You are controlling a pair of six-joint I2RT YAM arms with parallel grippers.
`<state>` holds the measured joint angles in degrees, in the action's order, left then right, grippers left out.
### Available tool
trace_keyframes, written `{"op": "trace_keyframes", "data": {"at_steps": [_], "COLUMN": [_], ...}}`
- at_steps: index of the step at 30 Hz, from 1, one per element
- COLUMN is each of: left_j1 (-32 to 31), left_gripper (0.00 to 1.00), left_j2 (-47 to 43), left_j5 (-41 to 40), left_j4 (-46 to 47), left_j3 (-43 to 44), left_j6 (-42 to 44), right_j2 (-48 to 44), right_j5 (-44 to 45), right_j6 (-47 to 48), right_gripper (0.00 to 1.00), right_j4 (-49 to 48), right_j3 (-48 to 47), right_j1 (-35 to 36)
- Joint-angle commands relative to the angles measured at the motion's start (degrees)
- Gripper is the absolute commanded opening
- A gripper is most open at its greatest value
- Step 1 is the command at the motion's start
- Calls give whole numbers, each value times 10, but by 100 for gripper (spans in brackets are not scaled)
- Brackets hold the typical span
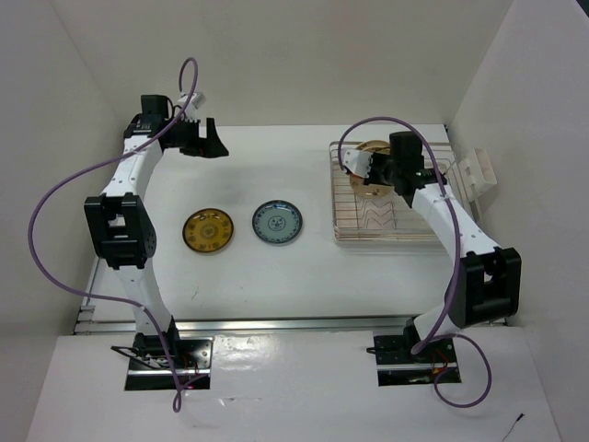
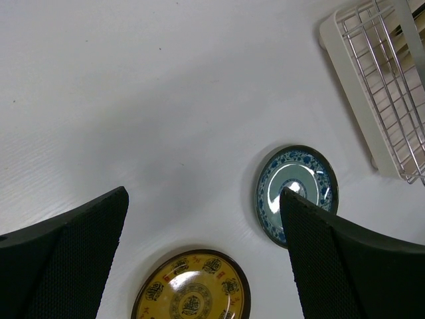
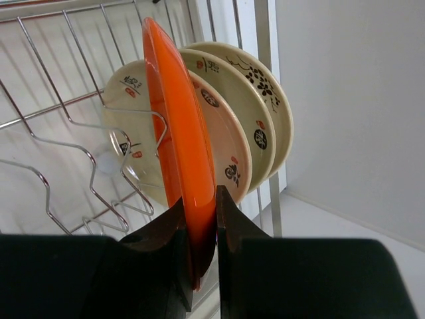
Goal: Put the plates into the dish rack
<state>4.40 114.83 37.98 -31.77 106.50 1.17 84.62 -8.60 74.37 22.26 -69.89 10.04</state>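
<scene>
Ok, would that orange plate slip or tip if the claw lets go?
Probably stiff: the orange plate stands unbent in the right claw. Its glossy face may be slippery. Released, it would likely lean on the cream plates.

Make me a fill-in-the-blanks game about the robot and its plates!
The right end effector pinches a plate coloured ___.
Beside it in the dish rack stand ___ cream plates.
On the table lie ___ more plates, the yellow plate and the blue plate.
The left end effector is wide ___.
Missing words: orange, three, two, open.
</scene>
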Motion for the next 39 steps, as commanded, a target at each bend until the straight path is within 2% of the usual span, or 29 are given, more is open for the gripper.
{"op": "trace_keyframes", "data": {"at_steps": [1, 8, 15, 28, 39], "left_j1": [7, 7, 7, 7, 7], "left_gripper": [100, 100, 100, 100, 100], "left_j2": [5, 5, 5, 5, 15], "left_j5": [19, 25, 35, 40, 40], "left_j4": [10, 10, 15, 21, 21], "left_j3": [13, 8, 8, -3, 2], "left_j6": [1, -6, -11, -17, -17], "right_j2": [15, -54, -93, -104, -71], "right_j5": [47, 62, 31, 28, 17], "right_j6": [-16, -11, -22, -22, -12], "right_gripper": [0, 0, 0, 0, 0], "right_j4": [-20, -44, 7, 6, -13], "right_j3": [-23, -30, -30, 59, 28], "right_j1": [-20, -20, -20, -25, -35]}}
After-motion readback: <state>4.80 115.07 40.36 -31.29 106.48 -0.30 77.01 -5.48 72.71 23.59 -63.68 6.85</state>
